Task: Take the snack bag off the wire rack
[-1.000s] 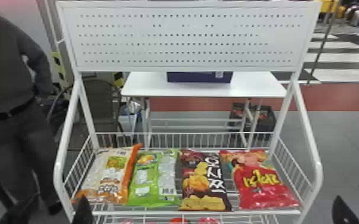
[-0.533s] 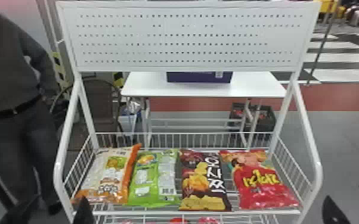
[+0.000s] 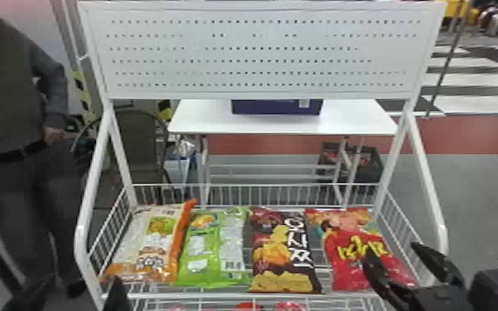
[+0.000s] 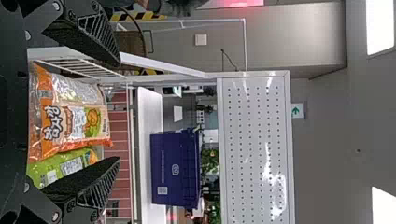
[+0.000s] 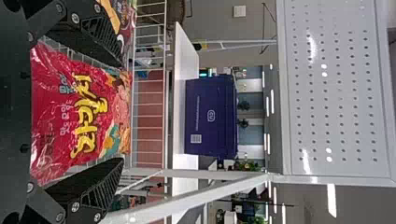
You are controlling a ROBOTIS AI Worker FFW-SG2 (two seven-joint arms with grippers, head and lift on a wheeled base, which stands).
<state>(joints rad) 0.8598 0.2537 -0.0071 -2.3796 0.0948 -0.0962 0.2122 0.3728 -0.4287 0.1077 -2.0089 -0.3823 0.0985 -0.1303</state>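
Four snack bags lie in a row on the wire rack (image 3: 256,296): orange-and-white (image 3: 153,242), green (image 3: 215,248), dark brown (image 3: 281,252) and red (image 3: 355,248). At the red bag's near right part, my right gripper (image 3: 393,254) is open over it in the head view. From the right wrist, the red bag (image 5: 79,114) appears between the spread fingers of the right gripper (image 5: 121,112), with no grip on it visible. My left gripper (image 3: 82,285) stays at the rack's front left corner; its wrist view shows the gripper (image 4: 119,112) open, facing the orange-and-white bag (image 4: 70,116).
A white perforated panel (image 3: 260,53) spans the rack's top, with slanted side posts (image 3: 426,182) below. Wire side walls border the shelf. Behind stands a white table (image 3: 211,118) bearing a dark blue box (image 3: 277,107). More red packages lie on a lower level.
My right gripper has come in from the right edge of the head view to over the red bag. The left gripper and the bags have kept their places.
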